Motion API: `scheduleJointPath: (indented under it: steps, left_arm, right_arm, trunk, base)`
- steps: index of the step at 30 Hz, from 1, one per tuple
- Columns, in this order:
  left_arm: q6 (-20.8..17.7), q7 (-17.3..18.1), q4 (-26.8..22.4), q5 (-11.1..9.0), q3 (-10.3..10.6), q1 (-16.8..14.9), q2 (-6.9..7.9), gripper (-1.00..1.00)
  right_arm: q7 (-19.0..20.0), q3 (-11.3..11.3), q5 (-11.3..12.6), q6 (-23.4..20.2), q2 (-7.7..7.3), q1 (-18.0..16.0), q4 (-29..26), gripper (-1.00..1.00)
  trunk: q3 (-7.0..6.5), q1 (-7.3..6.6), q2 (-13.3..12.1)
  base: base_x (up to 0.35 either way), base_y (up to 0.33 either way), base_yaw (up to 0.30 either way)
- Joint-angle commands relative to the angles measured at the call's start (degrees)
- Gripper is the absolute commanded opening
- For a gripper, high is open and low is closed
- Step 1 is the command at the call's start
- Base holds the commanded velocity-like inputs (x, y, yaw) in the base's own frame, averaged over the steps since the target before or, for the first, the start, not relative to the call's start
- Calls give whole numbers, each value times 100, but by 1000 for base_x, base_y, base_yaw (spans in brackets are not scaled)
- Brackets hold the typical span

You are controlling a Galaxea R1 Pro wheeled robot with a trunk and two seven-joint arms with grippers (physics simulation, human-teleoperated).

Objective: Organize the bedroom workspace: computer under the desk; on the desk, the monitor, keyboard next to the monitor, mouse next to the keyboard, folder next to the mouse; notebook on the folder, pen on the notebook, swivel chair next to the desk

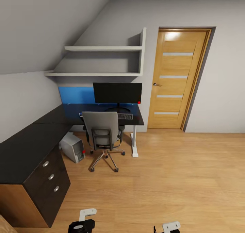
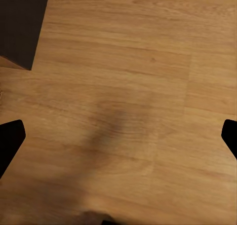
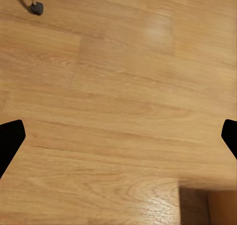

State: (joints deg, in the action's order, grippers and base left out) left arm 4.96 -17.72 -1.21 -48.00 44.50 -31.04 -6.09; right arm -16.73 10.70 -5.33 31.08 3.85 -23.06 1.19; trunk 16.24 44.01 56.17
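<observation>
At the centre of the head view, the L-shaped black-topped desk (image 1: 30, 141) carries the black-fronted monitor (image 1: 117, 92) and slim keyboard (image 1: 125, 116); the grey swivel chair (image 1: 102, 132) stands before it, beside the light grey computer (image 1: 72, 147). Both the left end effector (image 2: 118, 136) and right end effector (image 3: 118, 136) gape wide over bare floor (image 1: 177, 178).

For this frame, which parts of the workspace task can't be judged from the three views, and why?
- Seat of the swivel chair, head view: hidden by its tall back, so any folder there can't be seen.
- Keyboard, head view: partly behind the chair; mouse, notebook and pen too small or hidden to find.
- Left gripper and right gripper: fingertips cut off at the wrist views' edges, over wooden floor.
- Computer: whether fully under the desk is unclear.
</observation>
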Motion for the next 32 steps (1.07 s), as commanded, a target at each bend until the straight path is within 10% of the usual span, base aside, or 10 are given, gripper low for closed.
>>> scheduleJointPath:
  steps: [1,12,32]
  left_arm:
    - [13,-20,-1,-55,46,-3,0,100]
    - [20,-21,-2,-60,41,-2,12,100]
    - [137,21,-2,-46,47,-4,11,100]
  right_arm:
    - [-60,20,-56,3,2,-6,13,100]
    - [-59,20,-56,3,2,-6,13,100]
    - [-61,20,-56,3,2,-6,13,100]
  trunk:
    - [-11,-22,-37]
    - [-209,-264,-478]
    - [-209,-264,-478]
  base:
    - [0,0,0]
    - [0,0,0]
    - [0,0,0]
